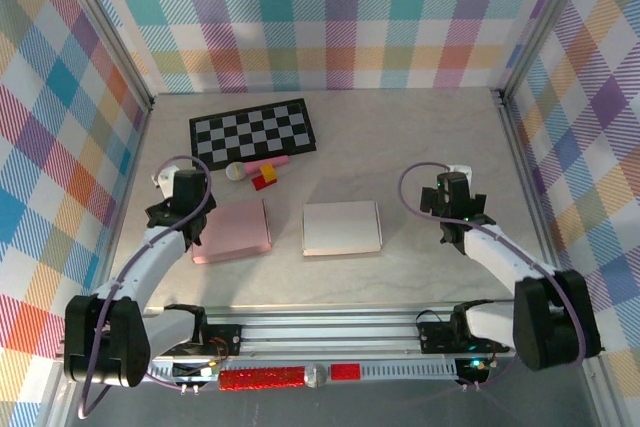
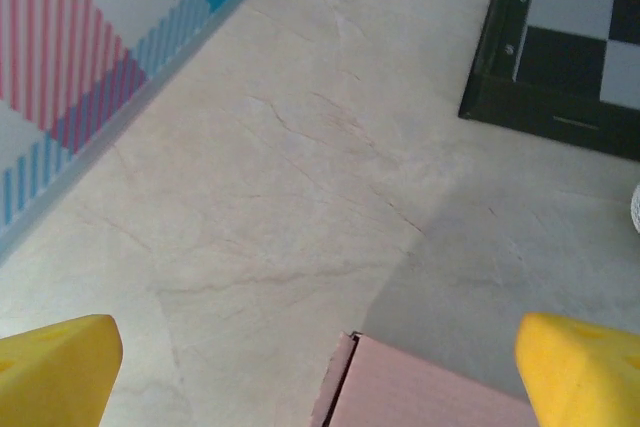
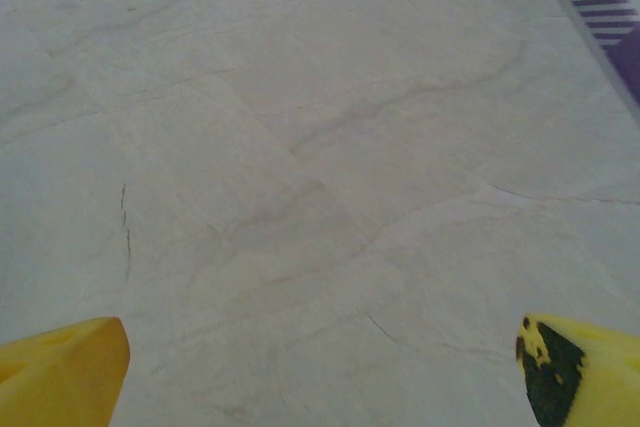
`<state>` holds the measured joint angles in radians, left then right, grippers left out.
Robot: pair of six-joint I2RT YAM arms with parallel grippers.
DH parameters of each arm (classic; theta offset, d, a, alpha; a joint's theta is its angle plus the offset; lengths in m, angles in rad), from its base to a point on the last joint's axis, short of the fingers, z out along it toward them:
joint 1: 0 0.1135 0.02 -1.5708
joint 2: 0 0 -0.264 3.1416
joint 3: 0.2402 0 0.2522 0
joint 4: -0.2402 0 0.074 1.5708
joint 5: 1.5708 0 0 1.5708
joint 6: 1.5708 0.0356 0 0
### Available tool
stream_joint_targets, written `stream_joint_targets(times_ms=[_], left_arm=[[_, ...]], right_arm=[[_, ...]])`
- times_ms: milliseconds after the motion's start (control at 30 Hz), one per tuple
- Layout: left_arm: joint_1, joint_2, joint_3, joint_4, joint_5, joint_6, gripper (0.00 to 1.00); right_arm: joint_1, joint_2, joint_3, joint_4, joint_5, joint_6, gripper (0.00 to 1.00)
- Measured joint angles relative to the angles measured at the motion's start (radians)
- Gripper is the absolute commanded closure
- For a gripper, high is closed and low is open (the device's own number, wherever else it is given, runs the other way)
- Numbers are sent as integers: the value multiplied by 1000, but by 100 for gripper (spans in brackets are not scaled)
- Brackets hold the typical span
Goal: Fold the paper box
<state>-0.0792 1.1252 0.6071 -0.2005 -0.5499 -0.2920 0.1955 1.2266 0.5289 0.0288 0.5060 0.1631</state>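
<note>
A flat pink paper box point(image 1: 232, 230) lies on the table left of centre, and a flat white paper box point(image 1: 342, 228) lies beside it at the centre. My left gripper point(image 1: 186, 197) hovers just left of the pink box, open and holding nothing. In the left wrist view the gripper point(image 2: 320, 372) has its yellow fingertips point(image 2: 60, 367) wide apart, with a corner of the pink box point(image 2: 440, 397) between them at the bottom edge. My right gripper point(image 1: 456, 202) is well right of the white box. In the right wrist view the gripper point(image 3: 320, 372) stands open over bare table.
A black-and-white chessboard point(image 1: 253, 132) lies at the back left, its edge also in the left wrist view point(image 2: 570, 47). In front of it are a white round piece with a pink handle point(image 1: 240, 171) and small red and yellow blocks point(image 1: 265, 180). Checked walls enclose the table.
</note>
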Motion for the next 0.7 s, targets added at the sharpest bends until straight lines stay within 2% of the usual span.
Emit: stream_joint_targets(times_ms=[133,400,700], left_arm=[[40,62,-55,181,98,66,0],[124,225,-98,501,257,135,0],[161,319,-115,662,428,156,0]], right_arm=[[-45,108,-15,151,-65,-13,1],[-107,190,-34,429,-219,-84,1],[-183,258,-118,674,-341,-95,1]])
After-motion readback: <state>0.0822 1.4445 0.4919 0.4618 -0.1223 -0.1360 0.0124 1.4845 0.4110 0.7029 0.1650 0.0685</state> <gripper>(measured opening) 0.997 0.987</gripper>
